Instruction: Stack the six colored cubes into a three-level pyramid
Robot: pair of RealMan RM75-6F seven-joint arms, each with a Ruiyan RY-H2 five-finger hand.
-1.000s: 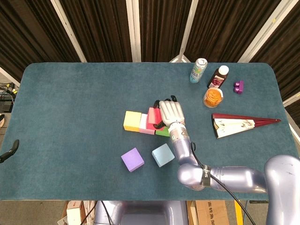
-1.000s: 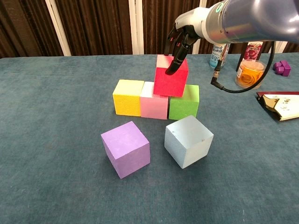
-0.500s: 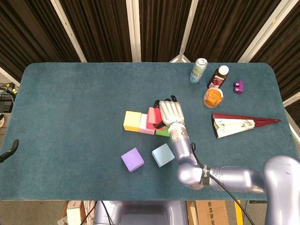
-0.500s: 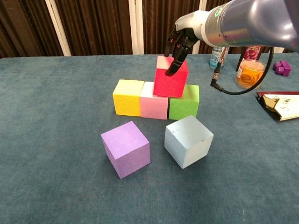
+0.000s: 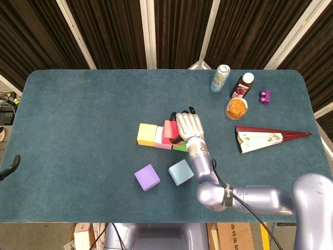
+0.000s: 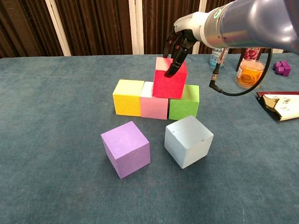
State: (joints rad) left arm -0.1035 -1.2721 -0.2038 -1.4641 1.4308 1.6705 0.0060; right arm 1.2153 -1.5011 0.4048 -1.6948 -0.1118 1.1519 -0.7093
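Hidden from the head view under the right hand [image 5: 190, 125]: most of the green cube [image 5: 181, 147] and the right half of the red cube [image 5: 169, 131]. Cut by the chest view's right edge: the folded fan [image 6: 283, 104]. Too small to read: labels on the spray can [image 5: 220, 78] and dark bottle [image 5: 241, 86].

Matt foam-like cubes [image 6: 170, 84] (felt-like tabletop [image 6: 56, 130])

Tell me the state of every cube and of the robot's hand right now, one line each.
yellow cube: on the table, left end of the base row.
pink cube: middle of the base row.
green cube: right end of the base row.
red cube: second level, on pink and green, fingers on it.
purple cube: loose, in front.
light blue cube: loose, in front.
right hand: gripping the red cube from above.
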